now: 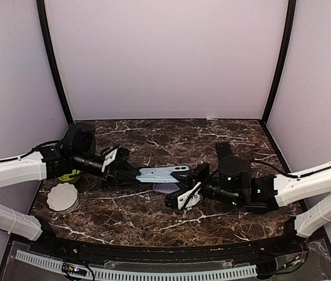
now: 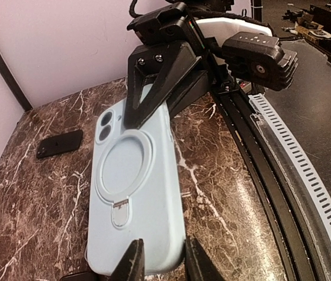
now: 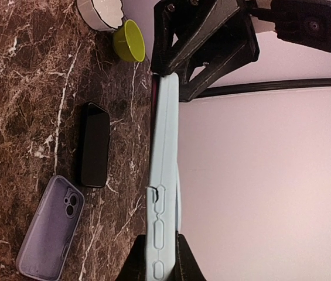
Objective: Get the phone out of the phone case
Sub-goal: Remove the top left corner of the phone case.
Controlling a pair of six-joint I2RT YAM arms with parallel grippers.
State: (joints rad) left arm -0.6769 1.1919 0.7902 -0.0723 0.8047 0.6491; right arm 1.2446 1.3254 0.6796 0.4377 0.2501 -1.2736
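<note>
Dark marble table (image 1: 153, 134) with five loose items

A white scalloped dish (image 1: 62, 197) sits near the left edge, a yellow-green bowl (image 1: 70, 175) just behind it on the far side; mid-table lies an empty purple phone case (image 1: 166, 188), with a black phone (image 3: 95, 144) just beside it, to its left.

We see a pale blue silicone phone case (image 1: 162, 173) against a dark brown marble table (image 1: 153, 225) veined in white. Nearby are a lavender soft phone case (image 3: 51, 228) and a glossy black phone (image 3: 95, 145). At the left are a lime-green bowl (image 1: 68, 175) and a white scalloped dish (image 1: 62, 197).
</note>
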